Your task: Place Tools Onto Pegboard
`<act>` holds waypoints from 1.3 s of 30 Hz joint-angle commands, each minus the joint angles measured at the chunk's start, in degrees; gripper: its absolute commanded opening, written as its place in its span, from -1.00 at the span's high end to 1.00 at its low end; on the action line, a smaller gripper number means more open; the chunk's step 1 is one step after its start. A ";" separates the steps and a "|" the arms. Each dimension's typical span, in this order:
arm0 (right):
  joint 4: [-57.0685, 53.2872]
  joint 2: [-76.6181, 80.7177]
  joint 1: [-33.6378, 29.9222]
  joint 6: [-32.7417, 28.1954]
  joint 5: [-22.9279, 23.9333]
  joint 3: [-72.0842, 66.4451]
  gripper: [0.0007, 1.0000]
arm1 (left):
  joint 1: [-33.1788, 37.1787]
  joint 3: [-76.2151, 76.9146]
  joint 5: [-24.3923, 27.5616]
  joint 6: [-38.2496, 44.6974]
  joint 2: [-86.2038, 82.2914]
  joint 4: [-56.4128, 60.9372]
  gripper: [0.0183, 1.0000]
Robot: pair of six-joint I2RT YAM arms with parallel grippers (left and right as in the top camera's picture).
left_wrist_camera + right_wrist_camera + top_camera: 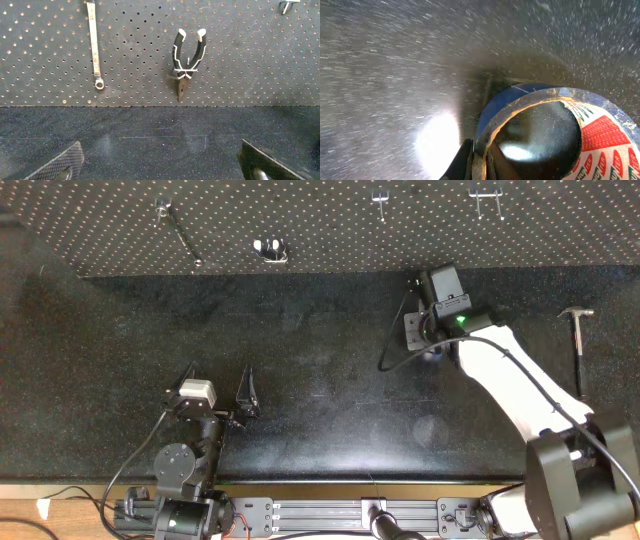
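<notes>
A blue tape roll [540, 107] with a red and white printed core is lifted off the black mat. My right gripper [479, 162] holds it, one finger [462, 162] outside the roll's wall and the other inside, shut on that wall. In the top view the right gripper [428, 342] sits just below the pegboard [330, 225], covering most of the roll. A wrench [93, 45] and black-handled pliers [186, 60] hang on the board. A hammer [578, 345] lies on the mat at the far right. My left gripper [160, 170] stands open near the front, facing the pliers.
Two bare hooks [379, 200] [486, 200] stick out of the pegboard's upper right. The right arm's cable [395, 345] loops onto the mat beside the gripper. The mat's middle [330, 380] is open floor.
</notes>
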 commanded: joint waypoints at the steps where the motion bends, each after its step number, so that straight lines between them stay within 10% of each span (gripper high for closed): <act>1: 5.20 -16.39 7.28 1.14 1.38 0.87 0.85 | -0.20 -0.09 -0.66 0.31 -0.42 -0.37 -0.99; 6: 30.01 -20.20 15.17 1.27 15.39 0.87 0.85 | -0.20 -0.09 -0.66 0.31 -0.42 -0.35 -0.99; 16: 50.51 -2.14 15.21 -3.74 22.03 0.87 0.85 | -0.20 -0.09 -0.66 0.31 -0.42 -0.37 -0.99; 34: 61.37 5.88 13.90 -4.09 23.43 0.87 0.84 | -0.20 -0.09 -0.66 0.31 -0.42 -0.37 -0.99; 39: 61.07 5.75 14.14 -4.09 23.37 0.87 0.53 | -0.20 -0.09 -0.66 0.31 -0.42 -0.37 -0.99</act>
